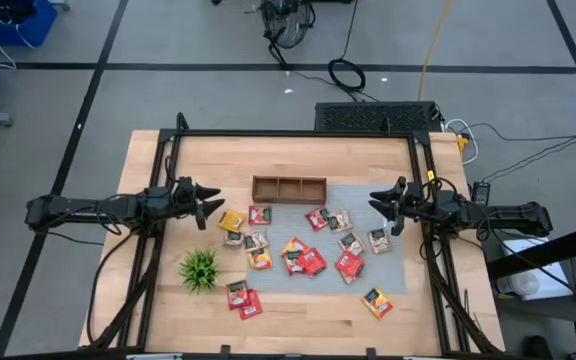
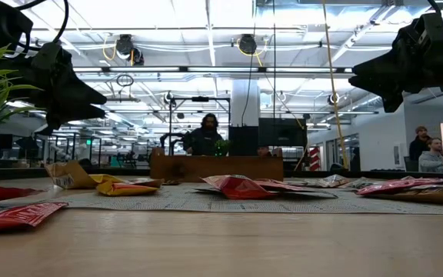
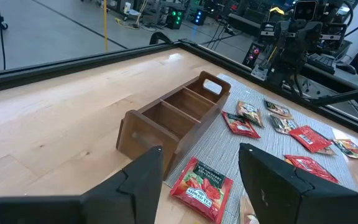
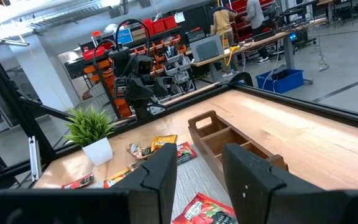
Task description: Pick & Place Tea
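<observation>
Both tools hover apart-fingered and empty over the scattered tea

The tea packets [image 1: 303,255] lie mid-frame below the wooden tray [image 1: 289,188]. The left tool [image 1: 211,201] is nearest the yellow packet [image 1: 232,221], which is just lower right of it; the right tool [image 1: 379,203] faces inward at right.

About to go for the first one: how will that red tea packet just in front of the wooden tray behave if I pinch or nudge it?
The red tea packet lies flat on the grey mat, so probably thin, light and floppy; a side nudge would likely slide it rather than lift it. Its wrapper looks glossy, so possibly slippery. With the wooden tray close behind, pushing that way might jam it.
</observation>
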Controlling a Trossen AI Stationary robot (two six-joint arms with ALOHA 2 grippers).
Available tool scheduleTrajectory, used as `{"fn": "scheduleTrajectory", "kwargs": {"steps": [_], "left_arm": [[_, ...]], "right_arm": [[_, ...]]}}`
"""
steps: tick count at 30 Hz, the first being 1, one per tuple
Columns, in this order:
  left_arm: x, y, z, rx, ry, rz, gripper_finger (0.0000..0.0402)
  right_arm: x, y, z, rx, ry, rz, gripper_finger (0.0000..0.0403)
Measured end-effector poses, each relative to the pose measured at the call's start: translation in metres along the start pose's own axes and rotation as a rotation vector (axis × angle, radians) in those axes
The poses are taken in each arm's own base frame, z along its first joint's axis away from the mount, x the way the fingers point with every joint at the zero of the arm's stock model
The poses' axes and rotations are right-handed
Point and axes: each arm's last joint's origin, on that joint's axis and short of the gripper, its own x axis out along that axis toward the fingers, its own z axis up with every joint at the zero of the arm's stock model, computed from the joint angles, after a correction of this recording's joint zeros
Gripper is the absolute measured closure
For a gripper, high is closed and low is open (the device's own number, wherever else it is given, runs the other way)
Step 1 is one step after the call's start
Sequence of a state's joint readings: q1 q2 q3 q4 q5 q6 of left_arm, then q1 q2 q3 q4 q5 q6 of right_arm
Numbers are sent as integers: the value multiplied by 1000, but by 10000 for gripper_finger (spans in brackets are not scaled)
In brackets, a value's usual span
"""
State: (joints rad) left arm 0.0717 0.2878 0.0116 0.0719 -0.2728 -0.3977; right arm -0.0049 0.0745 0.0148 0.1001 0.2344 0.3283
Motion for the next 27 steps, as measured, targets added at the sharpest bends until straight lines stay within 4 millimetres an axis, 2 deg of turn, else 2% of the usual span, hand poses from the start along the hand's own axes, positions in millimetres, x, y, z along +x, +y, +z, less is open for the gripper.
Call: {"fn": "scheduleTrajectory", "kwargs": {"steps": [17, 27], "left_arm": [[0, 0, 0, 0, 0, 0, 190], [0, 0, 0, 0, 0, 0, 190]], "right_arm": [[0, 0, 0, 19, 0, 1, 289], [0, 3, 1, -147, 49, 75, 288]]}}
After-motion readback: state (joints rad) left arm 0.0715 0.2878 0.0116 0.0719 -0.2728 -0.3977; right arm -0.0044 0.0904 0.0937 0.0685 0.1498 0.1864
